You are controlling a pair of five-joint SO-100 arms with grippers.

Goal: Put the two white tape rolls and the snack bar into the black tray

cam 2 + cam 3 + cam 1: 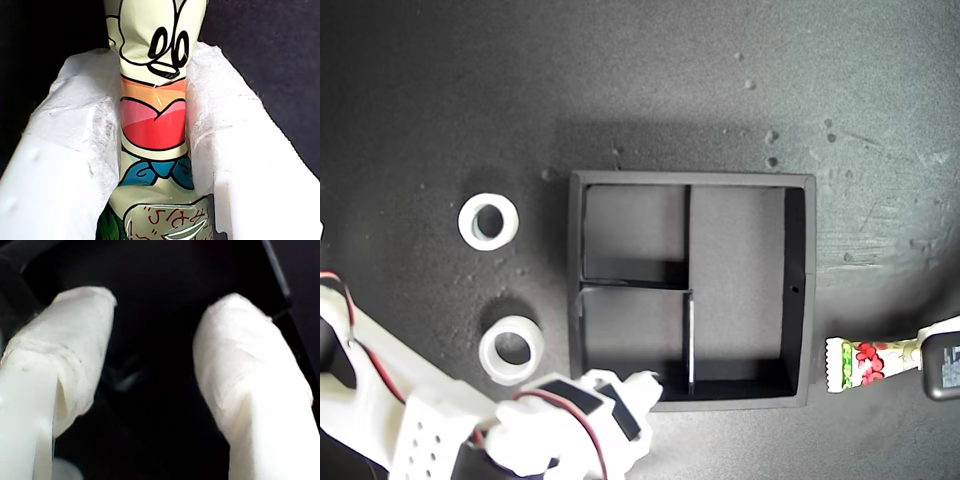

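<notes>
Two tape rolls (488,221) (511,350) lie on the table (440,90), at the tray's (798,290) exterior-view left. First gripper (155,125) clamps the snack bar (868,363); second gripper (150,355) hangs spread, empty.

Dark grey tabletop (470,90) (matte, speckled with small pale flecks and faint scuffs)
</notes>
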